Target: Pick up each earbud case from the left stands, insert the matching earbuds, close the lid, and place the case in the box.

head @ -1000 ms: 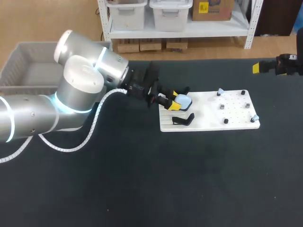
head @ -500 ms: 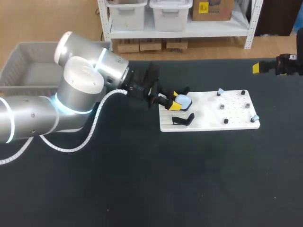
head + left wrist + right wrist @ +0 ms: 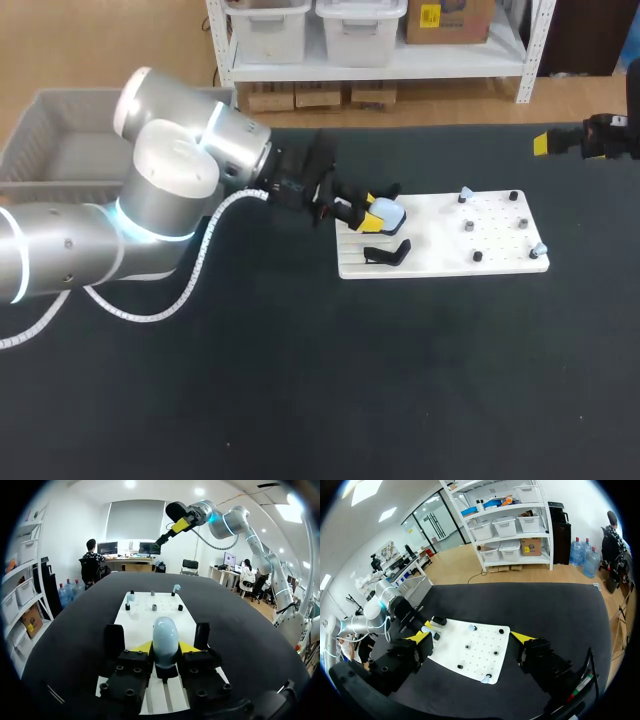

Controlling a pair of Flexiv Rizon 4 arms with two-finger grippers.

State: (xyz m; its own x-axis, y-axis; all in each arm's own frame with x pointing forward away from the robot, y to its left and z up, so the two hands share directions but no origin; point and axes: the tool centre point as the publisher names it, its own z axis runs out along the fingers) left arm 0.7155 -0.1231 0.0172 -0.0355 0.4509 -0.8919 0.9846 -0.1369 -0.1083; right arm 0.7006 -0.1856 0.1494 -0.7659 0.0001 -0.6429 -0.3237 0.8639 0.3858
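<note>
A light blue earbud case (image 3: pixel 389 212) stands upright on a stand at the left end of the white board (image 3: pixel 440 258). My left gripper (image 3: pixel 371 214) comes in low from the left. Its yellow fingertips (image 3: pixel 143 647) press the case (image 3: pixel 165 635) from both sides, so it is shut on it. An empty black stand (image 3: pixel 386 253) is just in front of it. Two pale blue earbuds (image 3: pixel 466 192) (image 3: pixel 538 248) sit on pegs at the board's right part. My right gripper (image 3: pixel 545 143) hangs open high at the back right, apart from everything (image 3: pixel 471 637).
A grey plastic box (image 3: pixel 45 140) stands at the table's back left, behind my left arm. Small black pegs (image 3: pixel 477 256) dot the board's right half. The table in front of the board is bare black cloth.
The left fingers have drawn slightly tighter around the case. Neither arm has shifted otherwise.
</note>
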